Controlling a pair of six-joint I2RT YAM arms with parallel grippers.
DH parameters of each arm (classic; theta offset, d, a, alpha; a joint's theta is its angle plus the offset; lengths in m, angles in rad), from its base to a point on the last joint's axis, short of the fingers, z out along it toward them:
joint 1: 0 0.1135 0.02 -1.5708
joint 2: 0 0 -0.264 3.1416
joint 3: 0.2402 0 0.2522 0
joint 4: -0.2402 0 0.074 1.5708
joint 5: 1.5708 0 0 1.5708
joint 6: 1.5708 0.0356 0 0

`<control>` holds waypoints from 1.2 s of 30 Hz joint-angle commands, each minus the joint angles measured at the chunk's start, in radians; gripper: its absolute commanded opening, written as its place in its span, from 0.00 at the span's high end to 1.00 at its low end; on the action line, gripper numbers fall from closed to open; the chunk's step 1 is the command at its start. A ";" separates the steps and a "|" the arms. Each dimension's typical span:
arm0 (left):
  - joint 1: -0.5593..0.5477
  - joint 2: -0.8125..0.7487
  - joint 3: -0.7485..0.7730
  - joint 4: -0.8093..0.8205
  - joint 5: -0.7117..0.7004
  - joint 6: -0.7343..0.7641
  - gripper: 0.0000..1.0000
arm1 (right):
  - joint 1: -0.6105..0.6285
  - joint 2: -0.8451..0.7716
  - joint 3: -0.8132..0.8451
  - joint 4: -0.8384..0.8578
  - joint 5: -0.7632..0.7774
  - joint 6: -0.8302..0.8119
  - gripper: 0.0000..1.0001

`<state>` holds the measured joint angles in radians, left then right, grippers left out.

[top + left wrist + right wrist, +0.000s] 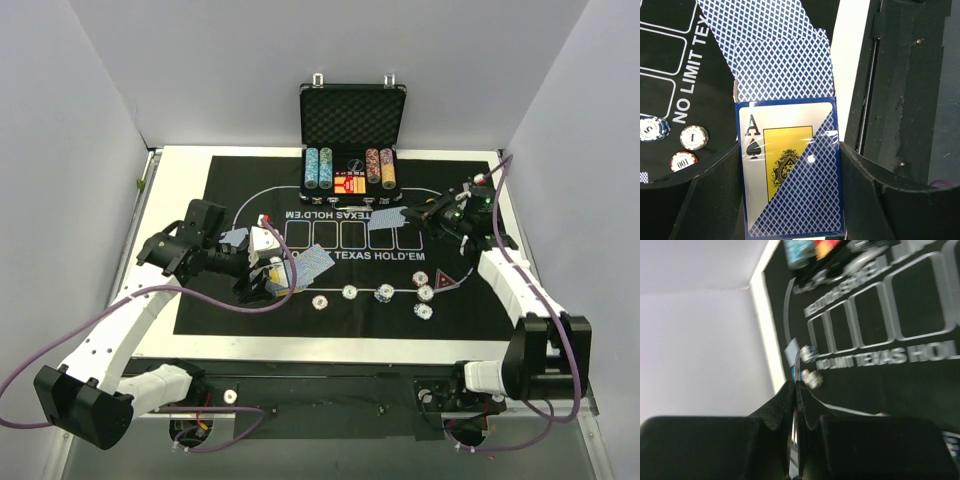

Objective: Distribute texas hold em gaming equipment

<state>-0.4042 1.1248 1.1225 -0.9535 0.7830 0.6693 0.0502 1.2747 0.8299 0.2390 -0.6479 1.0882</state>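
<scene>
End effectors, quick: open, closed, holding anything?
Left end effector: closed on a blue-and-white playing-card box.
Right end effector: closed on a blue-backed playing card.

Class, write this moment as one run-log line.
left gripper: shut on card box | right gripper: shut on single card | chips: on mat

mat [250, 185] covers most of the desk [330, 347]. case [352, 120] stands at far centre, overlapping the mat's far edge, with chip stacks [318, 168] in it left and right. loose chips [384, 293] lie in a row on the mat's near side, centre to right. left pincer [258, 270] is over the mat's left part, clamped on the card box [790, 175], with cards [780, 70] sticking out of it. right pincer [405, 215] is far right with one card [383, 220] nipped in it, above the mat.
</scene>
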 commanded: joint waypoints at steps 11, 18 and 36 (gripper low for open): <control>0.001 -0.026 0.040 0.021 0.048 0.021 0.97 | -0.119 0.432 0.215 -0.026 0.240 -0.155 1.00; 0.001 -0.028 0.036 0.019 0.047 0.030 0.97 | -0.131 0.543 0.336 -0.147 0.320 -0.251 1.00; 0.001 -0.037 0.045 0.018 0.045 0.021 0.97 | -0.082 0.546 0.317 -0.320 0.416 -0.317 0.71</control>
<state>-0.4042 1.1202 1.1225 -0.9573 0.7876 0.6880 -0.0570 1.8626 1.1515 0.0059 -0.2817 0.8013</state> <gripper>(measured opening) 0.752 0.223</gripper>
